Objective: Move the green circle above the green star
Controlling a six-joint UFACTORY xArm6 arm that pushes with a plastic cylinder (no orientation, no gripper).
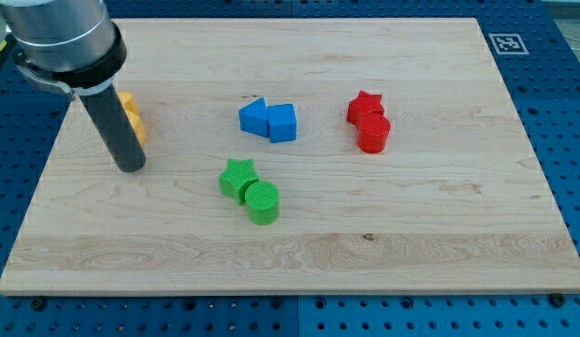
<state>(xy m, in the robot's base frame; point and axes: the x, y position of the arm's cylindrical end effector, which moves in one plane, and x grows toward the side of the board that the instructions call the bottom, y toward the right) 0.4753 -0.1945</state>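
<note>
The green circle (263, 202) lies just below and to the right of the green star (239, 178), touching it, near the middle of the wooden board (440, 234). My tip (131, 167) stands at the view's left, about a hundred pixels left of the green star and a little above its level, touching neither green block.
Two blue blocks (269, 120) lie together above the green pair. A red star (365, 107) and a red circle (373, 135) touch at the upper right. A yellow block (131, 114) sits partly hidden behind my rod at the left.
</note>
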